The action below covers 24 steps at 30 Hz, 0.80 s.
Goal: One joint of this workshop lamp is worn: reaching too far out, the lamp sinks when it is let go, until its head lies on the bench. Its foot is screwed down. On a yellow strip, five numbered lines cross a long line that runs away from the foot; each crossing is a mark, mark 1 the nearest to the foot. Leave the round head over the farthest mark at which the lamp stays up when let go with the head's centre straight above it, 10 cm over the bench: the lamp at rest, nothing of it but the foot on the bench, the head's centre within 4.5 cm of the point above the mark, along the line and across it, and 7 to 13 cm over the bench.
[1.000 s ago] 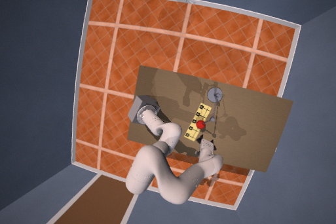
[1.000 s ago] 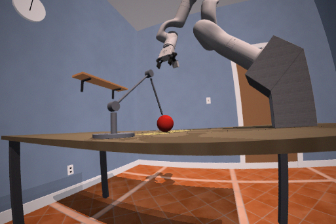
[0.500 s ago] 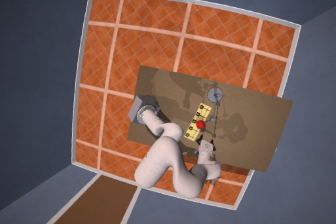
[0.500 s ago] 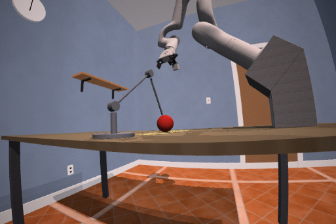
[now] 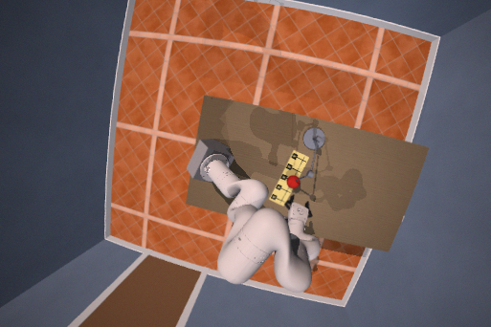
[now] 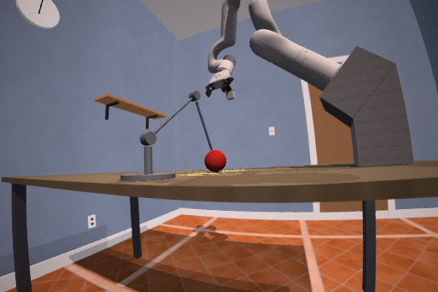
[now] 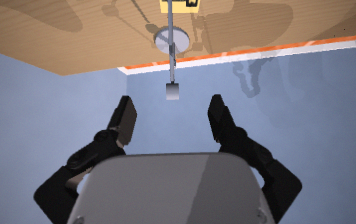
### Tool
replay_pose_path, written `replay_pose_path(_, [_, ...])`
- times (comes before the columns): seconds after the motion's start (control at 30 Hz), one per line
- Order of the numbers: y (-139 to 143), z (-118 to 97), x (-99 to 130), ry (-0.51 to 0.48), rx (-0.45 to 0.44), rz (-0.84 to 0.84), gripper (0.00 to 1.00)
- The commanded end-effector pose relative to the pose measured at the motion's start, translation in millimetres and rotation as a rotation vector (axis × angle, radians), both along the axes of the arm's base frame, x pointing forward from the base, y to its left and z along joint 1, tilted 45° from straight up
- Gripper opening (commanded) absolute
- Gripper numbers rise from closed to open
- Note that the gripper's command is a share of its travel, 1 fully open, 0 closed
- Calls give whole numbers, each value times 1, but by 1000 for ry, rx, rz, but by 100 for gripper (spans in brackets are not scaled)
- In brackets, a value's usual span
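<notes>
The lamp's round foot (image 5: 314, 138) (image 6: 131, 177) (image 7: 162, 41) stands on the bench. Its lower arm slants up to the elbow joint (image 6: 194, 96) (image 7: 172, 91). From there a thin rod runs down to the red head (image 5: 293, 182) (image 6: 215, 160), low at the bench; whether it touches is unclear. From above, the head overlaps the yellow strip (image 5: 280, 197) (image 7: 179, 8) around its third and fourth lines. My gripper (image 5: 300, 203) (image 6: 219, 93) (image 7: 172, 104) is open and empty, high above the bench and beside the elbow. In the wrist view the elbow shows between the fingertips, apparently beyond them.
The wooden bench (image 5: 367, 191) (image 6: 284, 183) carries my arm's grey base block (image 6: 370, 115) at one end. A wall shelf (image 6: 131, 106) is behind the lamp in the exterior view. My arm's links (image 5: 266, 239) reach out past the bench's edge. Shadows cross the bench top.
</notes>
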<state>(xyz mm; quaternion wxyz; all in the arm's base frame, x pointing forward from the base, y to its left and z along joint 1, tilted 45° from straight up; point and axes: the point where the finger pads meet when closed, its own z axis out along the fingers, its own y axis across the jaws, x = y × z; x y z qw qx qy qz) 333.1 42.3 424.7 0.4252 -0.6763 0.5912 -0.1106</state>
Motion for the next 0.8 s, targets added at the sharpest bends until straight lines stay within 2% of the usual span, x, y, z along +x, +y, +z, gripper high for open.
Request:
replay_pose_path(0.0, [-3, -22, 27, -10, 11, 14, 100])
replay_pose_path(0.1, [-6, -35, 40, -11, 14, 18, 100])
replay_pose_path(0.17, [-6, -35, 40, -11, 14, 18, 100])
replay_pose_path(0.67, [-16, -91, 84, 7, 32, 45, 100])
replay_pose_path(0.77, [-17, -92, 86, 6, 32, 46, 100])
